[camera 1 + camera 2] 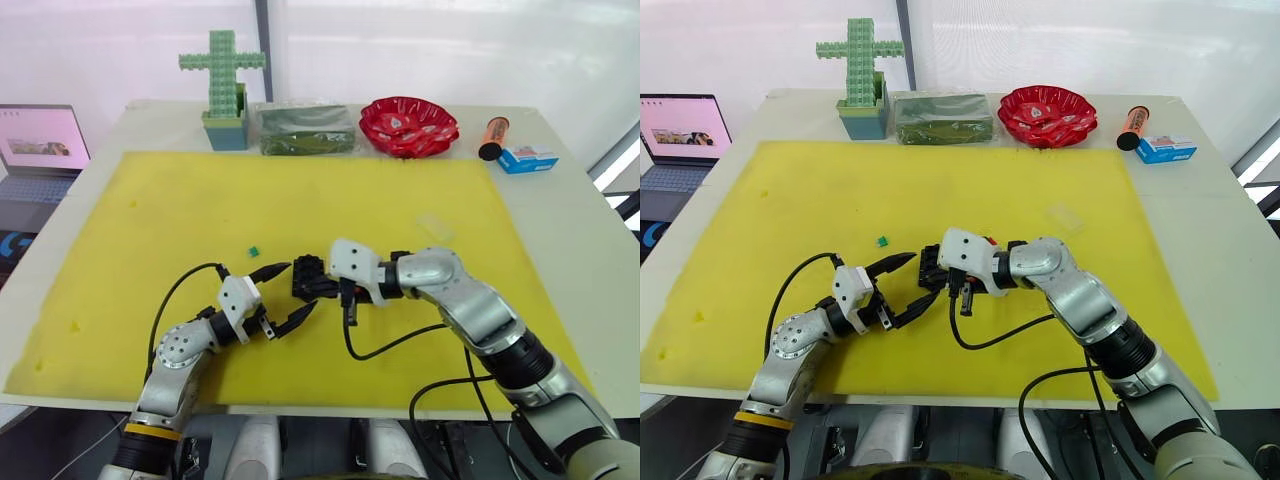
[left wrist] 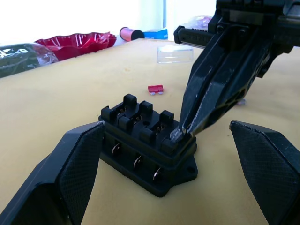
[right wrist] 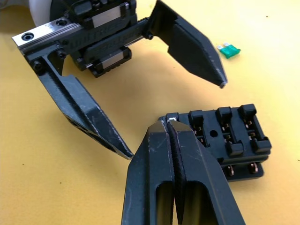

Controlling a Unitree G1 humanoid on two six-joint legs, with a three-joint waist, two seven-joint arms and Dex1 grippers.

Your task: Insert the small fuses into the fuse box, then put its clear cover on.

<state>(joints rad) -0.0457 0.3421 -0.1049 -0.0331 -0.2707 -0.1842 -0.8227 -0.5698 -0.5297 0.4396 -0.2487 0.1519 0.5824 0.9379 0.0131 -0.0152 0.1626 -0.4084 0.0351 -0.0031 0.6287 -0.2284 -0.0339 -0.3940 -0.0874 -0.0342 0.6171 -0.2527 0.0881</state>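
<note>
Currently we have the right gripper [image 3: 171, 123] clamped on a grey fuse [image 2: 177, 135], pressing it into the fuse box [image 2: 147, 140] mid-mat — left gripper [image 1: 282, 296] spread wide beside it. Green fuse [image 3: 229, 50], red fuse [image 2: 155, 89], clear cover [image 2: 176, 54] remain loose.

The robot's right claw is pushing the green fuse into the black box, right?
Not quite: the right claw presses a grey fuse into the fuse box. The green fuse lies loose on the mat, as the right wrist view shows.
</note>
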